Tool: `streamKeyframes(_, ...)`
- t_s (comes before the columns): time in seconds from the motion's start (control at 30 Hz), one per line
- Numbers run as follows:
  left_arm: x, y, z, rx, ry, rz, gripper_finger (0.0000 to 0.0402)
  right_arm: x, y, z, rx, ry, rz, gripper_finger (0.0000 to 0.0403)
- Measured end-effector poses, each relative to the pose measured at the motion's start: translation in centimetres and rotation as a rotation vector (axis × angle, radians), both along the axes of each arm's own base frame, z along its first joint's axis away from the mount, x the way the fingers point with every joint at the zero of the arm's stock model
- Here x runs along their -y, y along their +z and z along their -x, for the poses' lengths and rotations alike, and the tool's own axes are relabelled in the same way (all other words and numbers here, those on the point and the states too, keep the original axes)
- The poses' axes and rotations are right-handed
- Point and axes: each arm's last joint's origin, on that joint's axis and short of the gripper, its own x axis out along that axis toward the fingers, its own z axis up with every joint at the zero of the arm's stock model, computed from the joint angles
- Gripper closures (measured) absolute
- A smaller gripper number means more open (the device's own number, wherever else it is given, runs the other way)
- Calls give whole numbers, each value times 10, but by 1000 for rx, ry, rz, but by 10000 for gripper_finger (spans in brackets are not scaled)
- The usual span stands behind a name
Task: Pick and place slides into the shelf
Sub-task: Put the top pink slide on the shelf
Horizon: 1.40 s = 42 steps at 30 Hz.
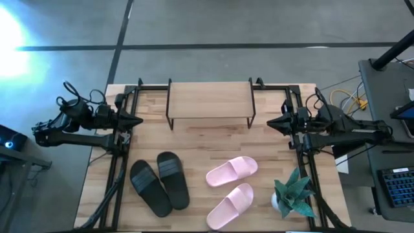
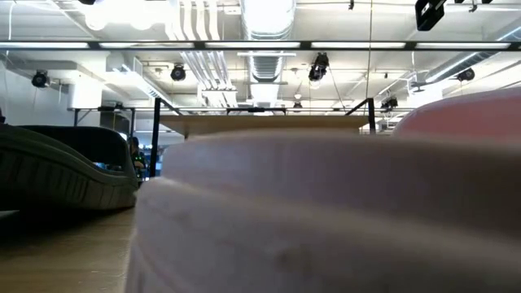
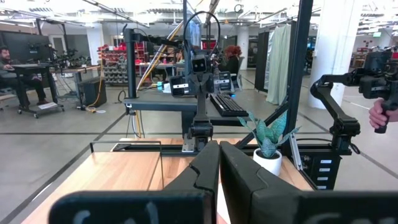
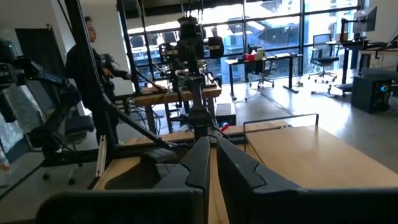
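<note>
Open-plan robotics lab, exposed white ceiling ducts [image 2: 264,32], grey concrete floor [image 1: 246,22], black-framed workstation desks [image 4: 255,62], person seated at nine o'clock [image 3: 15,71]

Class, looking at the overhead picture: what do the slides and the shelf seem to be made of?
Black slides: probably moulded foam or rubber, matte, ribbed straps.
Pink slides: likely the same, smooth one-piece look, no seams.
Shelf: light wood plank top with visible grain, on thin black legs, probably metal.

A small potted plant [image 1: 292,193] with spiky green leaves in a white pot stands on the wooden table [image 1: 265,145] at its right front corner, with a dark keyboard [image 1: 396,189] lying beyond the table's right edge.
</note>
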Motion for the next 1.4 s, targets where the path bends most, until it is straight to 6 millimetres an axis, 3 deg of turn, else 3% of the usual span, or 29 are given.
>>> streamKeyframes(0.7, 0, 0, 0, 0, 0, 0, 402, 0, 1, 0, 10, 18, -296, 380)
streamKeyframes(0.97, 0, 0, 0, 0, 0, 0, 402, 0, 16, 4, 55, 42, -423, 380)
streamKeyframes(1.27, 0, 0, 0, 0, 0, 0, 402, -1, 32, 6, 86, 66, -403, 379)
streamKeyframes(1.4, 0, 0, 0, 0, 0, 0, 402, -1, 35, 7, 13, 46, -348, 360)
